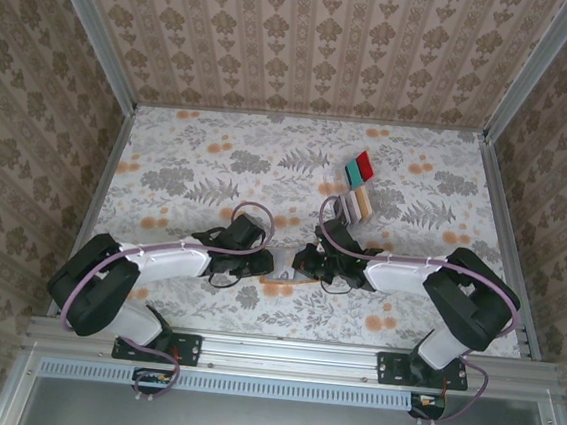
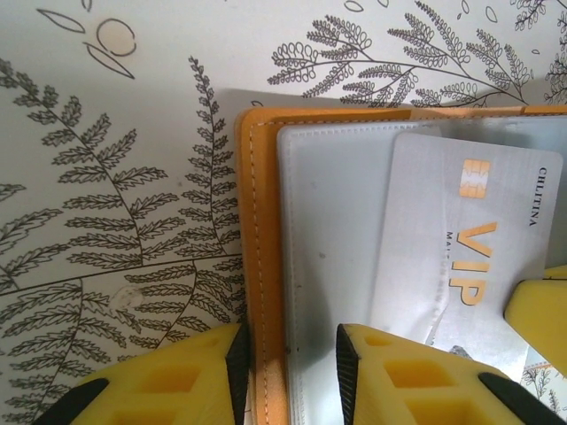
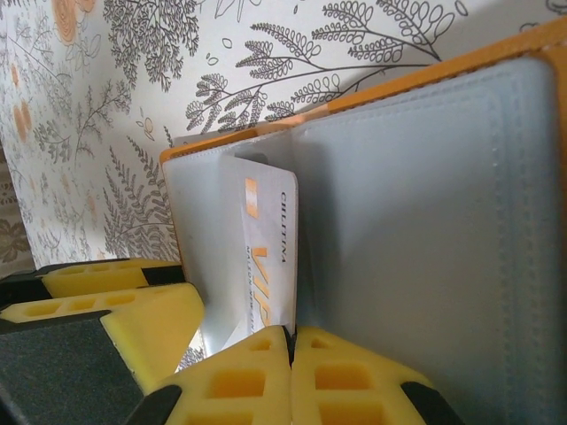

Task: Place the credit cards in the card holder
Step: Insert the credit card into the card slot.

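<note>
The orange card holder [image 2: 257, 221] lies open on the table, its clear inner sleeves facing up [image 3: 425, 221]. A white credit card [image 2: 469, 239] marked VIP sits partly inside one sleeve. My right gripper [image 3: 291, 341] is shut on the near edge of that card [image 3: 270, 257]. My left gripper [image 2: 290, 363] is open, and its jaws straddle the holder's stitched orange edge, the left pad against it. From above, both grippers meet over the holder [image 1: 278, 288] near the table's front. More credit cards [image 1: 356, 197] lie farther back, with a red one [image 1: 365, 162] and a teal one [image 1: 354, 169] beyond them.
The floral tablecloth [image 1: 198, 164] covers the table, and papered walls close it in on three sides. A metal rail [image 1: 280, 353] runs along the near edge by the arm bases. In the left wrist view, the right gripper's yellow finger [image 2: 540, 310] shows at the right edge.
</note>
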Controlling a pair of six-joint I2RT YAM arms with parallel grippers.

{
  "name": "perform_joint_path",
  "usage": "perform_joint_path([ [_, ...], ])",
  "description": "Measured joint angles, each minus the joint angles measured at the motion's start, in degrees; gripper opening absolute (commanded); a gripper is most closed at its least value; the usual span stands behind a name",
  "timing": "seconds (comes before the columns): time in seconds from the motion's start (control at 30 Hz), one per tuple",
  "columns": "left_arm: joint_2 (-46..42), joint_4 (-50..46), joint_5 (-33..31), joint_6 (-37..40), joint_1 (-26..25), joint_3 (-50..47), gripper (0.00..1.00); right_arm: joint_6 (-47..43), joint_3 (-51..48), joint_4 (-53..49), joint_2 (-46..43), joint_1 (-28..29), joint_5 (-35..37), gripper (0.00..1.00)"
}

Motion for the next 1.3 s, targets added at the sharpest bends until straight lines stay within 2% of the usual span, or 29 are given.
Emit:
perform_joint_path([
  [0.7, 0.0, 0.0, 0.0, 0.0, 0.0, 0.0, 0.39, -4.5, 5.9, -3.2, 5.5, 1.1, -3.0, 0.12],
  [0.93, 0.0, 0.0, 0.0, 0.0, 0.0, 0.1, 0.38, -6.7, 7.7, -7.7, 5.9, 1.3, -2.6, 0.25],
  [1.03, 0.0, 0.0, -0.1, 0.0, 0.0, 0.2, 0.37, -8.0, 8.7, -10.2, 5.9, 1.5, -1.4, 0.25],
  [1.3, -0.4, 0.0, -0.2, 0.0, 0.0, 0.2, 0.33, -10.1, 10.9, -14.0, 6.1, 1.6, -0.8, 0.16],
])
